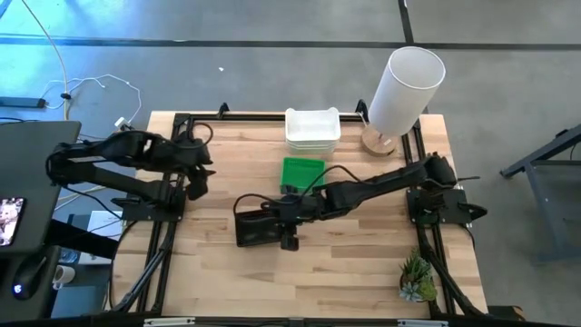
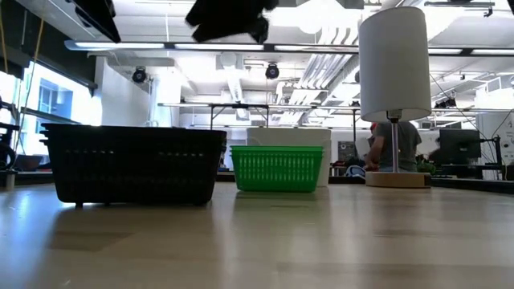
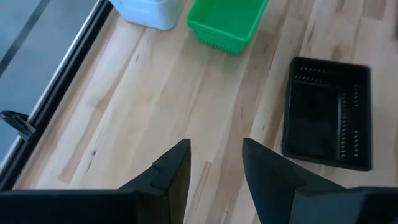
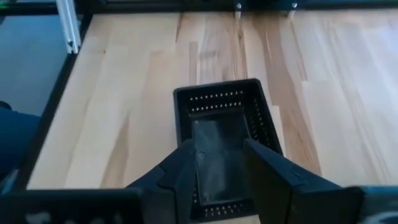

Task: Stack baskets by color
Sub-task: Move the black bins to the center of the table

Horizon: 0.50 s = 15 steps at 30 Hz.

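Black basket (image 4: 222,146) sits directly below right gripper (image 4: 219,163), w/ fingers apart.

You see a wooden tabletop (image 1: 345,263) carrying a tall white cylinder (image 1: 405,88) on a round wooden base, and a small potted plant (image 1: 417,278) at one corner.

Black baskets (image 1: 259,227) mid-table, green baskets (image 1: 301,173) beside white baskets (image 1: 312,128).
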Available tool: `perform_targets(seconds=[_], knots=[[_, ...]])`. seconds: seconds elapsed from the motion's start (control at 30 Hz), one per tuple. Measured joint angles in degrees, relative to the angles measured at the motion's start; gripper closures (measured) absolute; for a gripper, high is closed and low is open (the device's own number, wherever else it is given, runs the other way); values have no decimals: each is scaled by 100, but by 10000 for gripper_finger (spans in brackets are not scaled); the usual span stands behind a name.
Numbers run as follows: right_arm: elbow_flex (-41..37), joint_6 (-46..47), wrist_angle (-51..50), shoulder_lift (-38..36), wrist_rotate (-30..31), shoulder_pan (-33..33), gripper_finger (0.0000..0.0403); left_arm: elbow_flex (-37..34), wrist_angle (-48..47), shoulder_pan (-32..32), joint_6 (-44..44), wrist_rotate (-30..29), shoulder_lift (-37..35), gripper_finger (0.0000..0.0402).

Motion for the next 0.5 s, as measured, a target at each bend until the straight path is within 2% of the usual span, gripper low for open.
perform_targets(seconds=[0.37, 0.5], knots=[[0, -21, 60, 609, -43, -261, 279, 0, -1, -2, -242, 28, -150, 271], [0, 10, 52, 854, -292, -394, 279, 0, 0, -2, -238, 27, -119, 271]])
